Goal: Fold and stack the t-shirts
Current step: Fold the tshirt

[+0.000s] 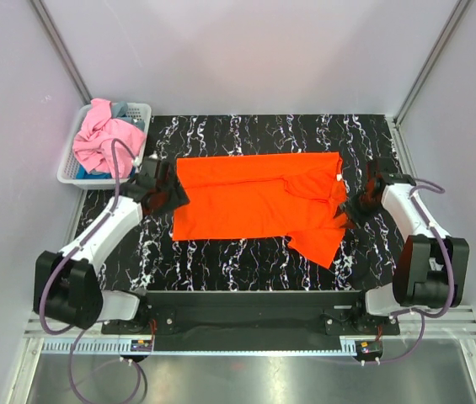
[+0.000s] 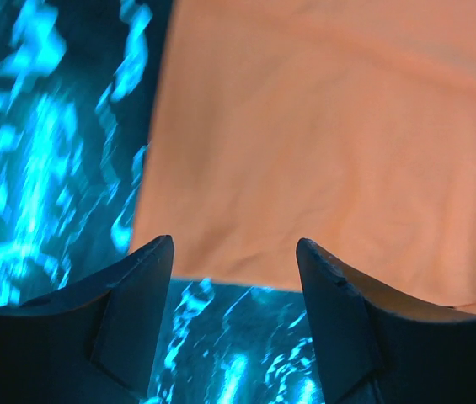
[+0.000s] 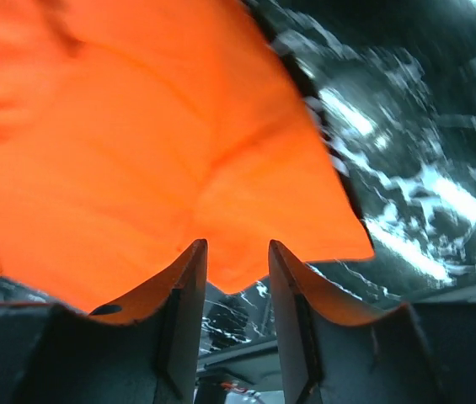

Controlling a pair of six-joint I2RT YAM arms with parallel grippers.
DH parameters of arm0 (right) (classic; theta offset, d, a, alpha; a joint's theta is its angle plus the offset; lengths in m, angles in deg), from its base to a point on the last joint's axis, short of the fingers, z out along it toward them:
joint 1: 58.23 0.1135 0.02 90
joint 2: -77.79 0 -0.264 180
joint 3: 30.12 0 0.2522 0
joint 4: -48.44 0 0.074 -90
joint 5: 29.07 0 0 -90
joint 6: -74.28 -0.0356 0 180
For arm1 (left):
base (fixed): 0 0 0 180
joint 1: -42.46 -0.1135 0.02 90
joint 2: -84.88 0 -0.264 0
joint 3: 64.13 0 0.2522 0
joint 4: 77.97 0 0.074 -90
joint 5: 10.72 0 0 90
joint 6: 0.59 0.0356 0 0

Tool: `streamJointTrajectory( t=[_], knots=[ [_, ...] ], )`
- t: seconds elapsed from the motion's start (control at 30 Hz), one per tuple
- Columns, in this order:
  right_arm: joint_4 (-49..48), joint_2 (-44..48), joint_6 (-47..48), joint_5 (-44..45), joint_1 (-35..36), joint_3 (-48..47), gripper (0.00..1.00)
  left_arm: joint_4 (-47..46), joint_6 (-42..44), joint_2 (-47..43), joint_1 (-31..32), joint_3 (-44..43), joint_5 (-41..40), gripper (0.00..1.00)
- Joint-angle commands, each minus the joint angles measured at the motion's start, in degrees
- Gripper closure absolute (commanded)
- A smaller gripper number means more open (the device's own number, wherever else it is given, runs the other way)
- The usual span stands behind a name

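orange t-shirt (image 1: 254,198) flat, basket (image 1: 65,171) seen only overhead, left claw (image 2: 236,241) and right claw (image 3: 236,244) parted, empty

My overhead view is showing evenly bright and sharp, with soft shadows. My left wrist view is washing the orange t-shirt (image 2: 330,143) pale peach and turning the table (image 2: 35,168) glowing cyan, smeared. My right wrist view is blurring, glare streaking its right side.

No readable text or labels
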State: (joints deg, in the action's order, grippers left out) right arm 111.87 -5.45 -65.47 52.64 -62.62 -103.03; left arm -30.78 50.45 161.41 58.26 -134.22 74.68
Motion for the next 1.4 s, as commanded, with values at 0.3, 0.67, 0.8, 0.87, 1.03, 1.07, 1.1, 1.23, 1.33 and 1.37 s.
streamJointTrajectory(
  t=[0.3,0.67,0.8,0.87,1.03,1.07,1.1,1.23,1.33,1.37],
  knots=[
    [5.3,14.4,-21.6,6.5,7.2,17.7,0.53,3.2,-13.2,-11.6,0.1,10.7,-6.7,0.30],
    [-2.7,13.6,-25.9,6.0,8.9,26.2,0.48,3.4,-15.3,-9.9,0.1,10.9,-9.7,0.32],
    [-2.8,12.9,-27.0,7.2,9.5,25.5,0.50,3.4,-15.0,-9.1,0.1,10.3,-10.2,0.32],
    [-3.1,12.7,-27.5,7.7,9.9,25.2,0.51,3.1,-15.3,-8.9,0.1,10.5,-10.1,0.33],
    [-2.5,12.2,-27.7,9.6,10.4,24.5,0.54,2.3,-16.4,-8.7,0.1,11.2,-9.9,0.34],
    [-2.4,12.2,-27.7,9.6,10.5,24.5,0.58,2.3,-16.4,-8.8,0.1,11.4,-9.9,0.34],
    [-2.2,12.2,-27.7,10.0,10.7,24.4,0.61,2.3,-16.4,-8.8,0.1,11.4,-9.9,0.34],
    [-2.2,13.1,-28.0,11.0,11.4,24.6,0.89,2.3,-16.2,-9.6,0.1,11.2,-10.4,0.34],
    [-3.3,13.6,-27.0,10.7,11.5,24.8,1.00,2.4,-16.7,-10.5,0.1,11.5,-10.3,0.34],
    [-3.6,13.9,-26.8,10.5,11.4,24.8,1.00,2.5,-17.1,-10.8,0.1,11.9,-10.1,0.35]
  ],
)
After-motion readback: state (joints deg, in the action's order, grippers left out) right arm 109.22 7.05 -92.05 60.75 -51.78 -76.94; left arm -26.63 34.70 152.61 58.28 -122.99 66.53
